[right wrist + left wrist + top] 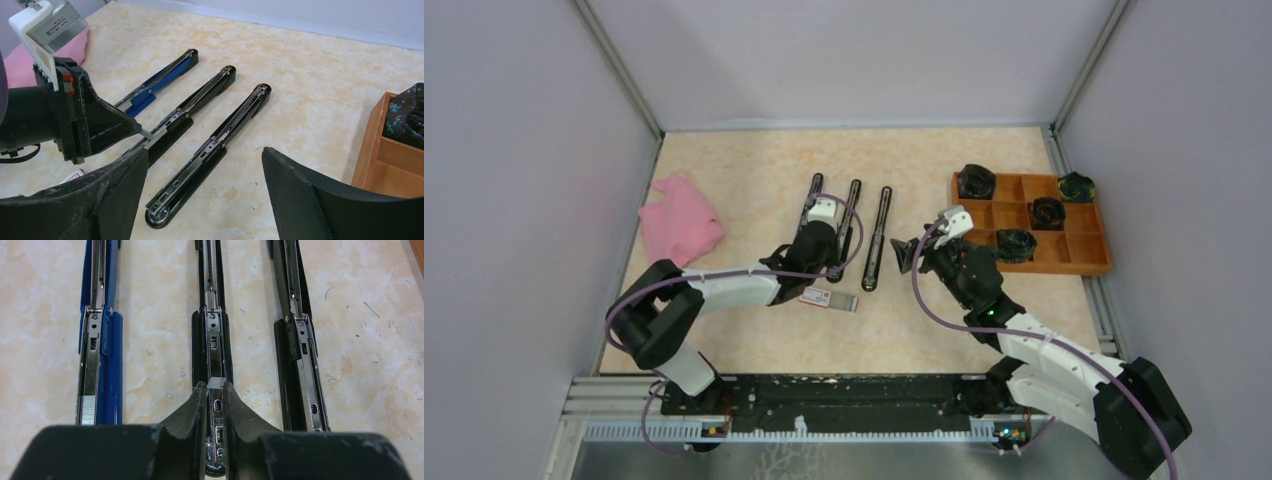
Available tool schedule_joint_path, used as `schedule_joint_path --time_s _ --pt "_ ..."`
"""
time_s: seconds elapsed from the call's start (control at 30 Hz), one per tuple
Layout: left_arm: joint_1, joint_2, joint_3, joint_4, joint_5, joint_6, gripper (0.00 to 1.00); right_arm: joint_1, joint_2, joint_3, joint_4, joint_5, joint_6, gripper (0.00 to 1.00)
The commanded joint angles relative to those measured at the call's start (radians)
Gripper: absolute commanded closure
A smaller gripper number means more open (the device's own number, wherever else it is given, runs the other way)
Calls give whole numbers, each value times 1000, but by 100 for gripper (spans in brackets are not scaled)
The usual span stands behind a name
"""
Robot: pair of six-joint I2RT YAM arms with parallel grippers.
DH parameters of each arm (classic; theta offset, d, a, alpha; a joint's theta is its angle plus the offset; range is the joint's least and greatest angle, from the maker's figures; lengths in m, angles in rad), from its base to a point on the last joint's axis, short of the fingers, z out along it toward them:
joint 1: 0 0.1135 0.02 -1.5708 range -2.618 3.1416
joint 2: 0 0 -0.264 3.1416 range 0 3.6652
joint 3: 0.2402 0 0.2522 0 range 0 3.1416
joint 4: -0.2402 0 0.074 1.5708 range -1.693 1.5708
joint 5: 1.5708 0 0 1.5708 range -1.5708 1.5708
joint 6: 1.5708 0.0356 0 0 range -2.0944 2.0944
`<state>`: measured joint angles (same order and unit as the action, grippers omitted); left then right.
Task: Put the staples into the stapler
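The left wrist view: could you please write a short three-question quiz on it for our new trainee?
1. True or false: the left gripper pinches a short grey metallic staple strip above the middle opened black stapler.
2. The opened stapler at the view's left edge is: A red, B blue, C green.
3. Counting the opened black stapler on the right, how many staplers lie side by side?
Key: 1 true; 2 B; 3 three.

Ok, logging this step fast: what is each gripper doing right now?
Left gripper: shut on a short grey metallic staple strip, over the middle black opened stapler.
Right gripper: open, holding nothing.
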<state>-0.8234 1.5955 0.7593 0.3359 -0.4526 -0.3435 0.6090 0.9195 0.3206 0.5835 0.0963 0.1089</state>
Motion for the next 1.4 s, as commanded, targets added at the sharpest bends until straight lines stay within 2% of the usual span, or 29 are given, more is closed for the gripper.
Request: schedule_joint_path --time_s 0.0,0.43,1.13,1.37 --pt "-7 22 33 -12 -20 -6 94 7 -1 8 54 -7 6 16" --pt "-27 45 54 -80 -66 -22 94 6 1 7 55 -12 6 16" --pt "-32 114 132 -276 -67 -137 95 6 2 5 61 -20 5 16" --pt "-38 98 110 -285 -64 -150 91 6 1 4 60 -20 5 16"
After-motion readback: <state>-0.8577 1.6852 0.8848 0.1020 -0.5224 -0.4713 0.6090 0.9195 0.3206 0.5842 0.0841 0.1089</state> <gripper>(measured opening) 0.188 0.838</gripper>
